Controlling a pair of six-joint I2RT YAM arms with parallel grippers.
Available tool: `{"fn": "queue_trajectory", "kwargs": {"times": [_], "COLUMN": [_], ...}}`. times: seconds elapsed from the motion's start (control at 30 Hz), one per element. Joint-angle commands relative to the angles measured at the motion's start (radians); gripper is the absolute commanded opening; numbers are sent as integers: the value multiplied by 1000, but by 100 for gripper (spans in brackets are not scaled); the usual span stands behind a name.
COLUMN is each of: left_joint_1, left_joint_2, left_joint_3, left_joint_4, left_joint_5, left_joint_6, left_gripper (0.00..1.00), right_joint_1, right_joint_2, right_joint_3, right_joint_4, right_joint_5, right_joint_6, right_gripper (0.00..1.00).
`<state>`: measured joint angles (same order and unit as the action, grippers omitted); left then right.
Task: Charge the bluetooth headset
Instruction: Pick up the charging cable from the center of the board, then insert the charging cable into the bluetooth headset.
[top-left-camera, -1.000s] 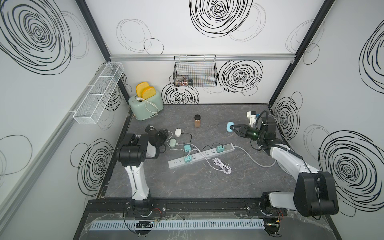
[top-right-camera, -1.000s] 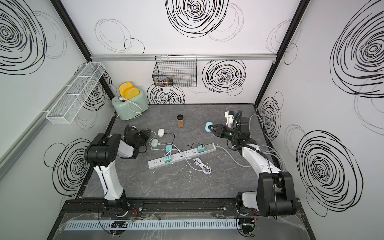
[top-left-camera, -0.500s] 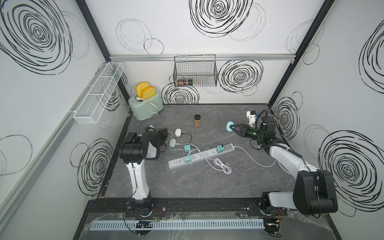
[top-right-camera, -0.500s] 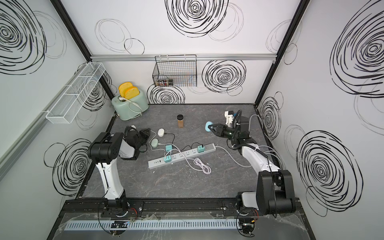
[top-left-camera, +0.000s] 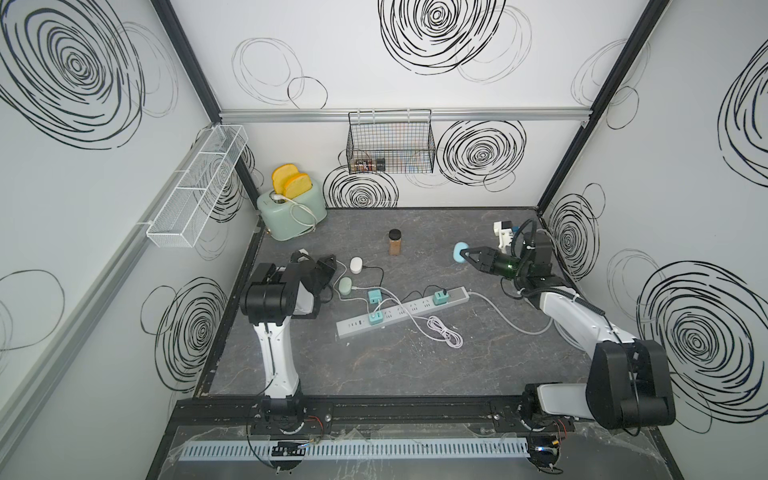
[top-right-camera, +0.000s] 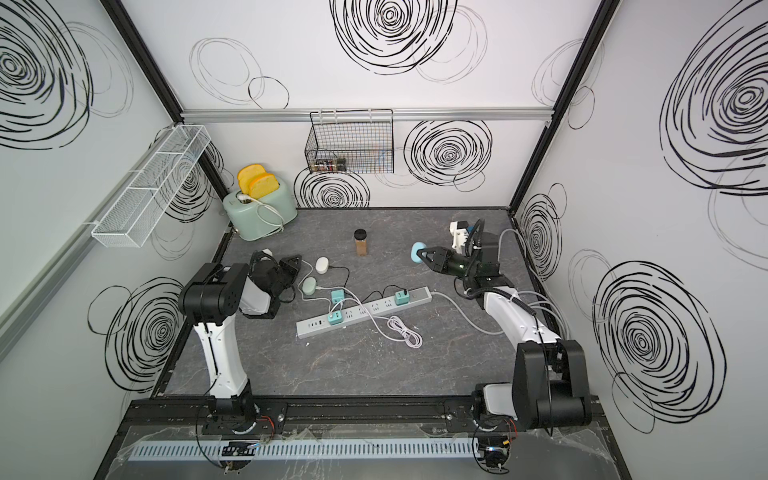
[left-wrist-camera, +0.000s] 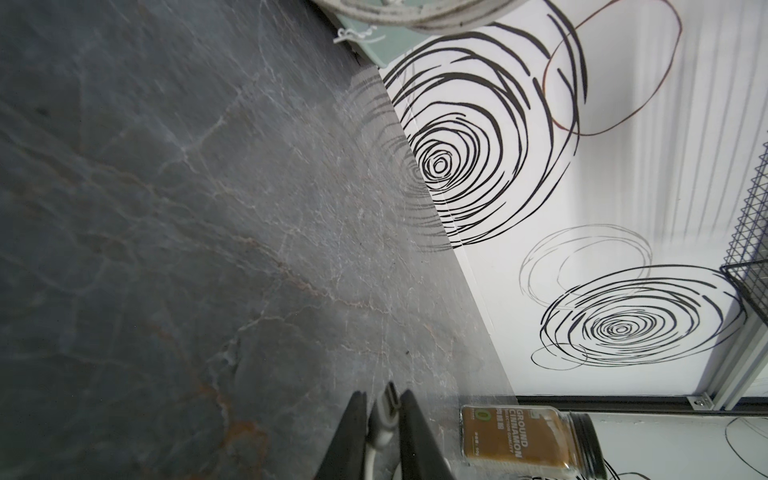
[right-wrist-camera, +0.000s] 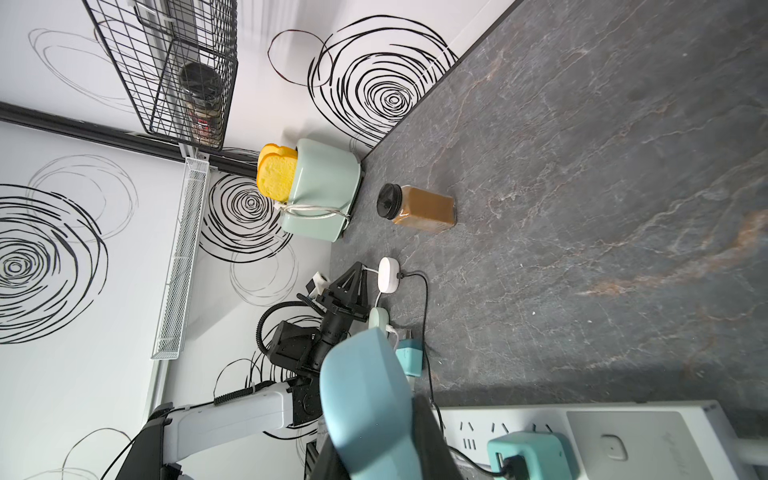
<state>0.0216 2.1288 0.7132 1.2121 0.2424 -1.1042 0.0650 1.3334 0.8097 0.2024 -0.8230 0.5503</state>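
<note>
My left tool (left-wrist-camera: 383, 395) pinches a white cable plug (left-wrist-camera: 384, 415), its two dark fingers (left-wrist-camera: 353, 432) pressed against the plug's sides and its metal tip pointing out past them, low over the grey counter (top-left-camera: 374, 374) near the left wall. My right tool (top-left-camera: 471, 254) grips the blue headset case (top-left-camera: 458, 252) at its fingertips, held toward the right rear of the counter, well apart from the plug. Between the two arms lies a white power strip (top-left-camera: 399, 318) with teal chargers plugged in. A cinnamon jar (top-left-camera: 395, 248) stands upright behind it, and a mint-green toaster (top-left-camera: 291, 216) sits in the back left corner.
</note>
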Motion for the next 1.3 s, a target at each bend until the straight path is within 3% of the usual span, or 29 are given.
{"fn": "queue_trajectory", "kwargs": {"times": [0.0, 0.43, 0.83, 0.97, 1.1, 1.27], "left_joint_1": [3, -8, -100, -150, -217, -257], "left_joint_2": [28, -34, -320, -428, -535, -574], "left_joint_3": [20, 42, -51, -67, -50, -28], "left_joint_4": [49, 97, 111, -11, -260, -408], "left_joint_5": [5, 124, 406, 509, 554, 604], "left_joint_6": [-5, 142, 640, 860, 1105, 1221], "left_gripper": [16, 5, 5, 5, 5, 5], "right_joint_1": [-4, 1, 109, 167, 186, 196], "right_joint_2": [3, -15, -38, -58, -72, -86], "right_joint_3": [30, 17, 23, 32, 24, 14], "right_joint_4": [23, 25, -40, -71, -71, -75], "right_joint_5": [-13, -6, 12, 20, 28, 46], "right_joint_6": [5, -4, -78, -155, -182, -184], "right_gripper": [30, 30, 29, 27, 27, 27]}}
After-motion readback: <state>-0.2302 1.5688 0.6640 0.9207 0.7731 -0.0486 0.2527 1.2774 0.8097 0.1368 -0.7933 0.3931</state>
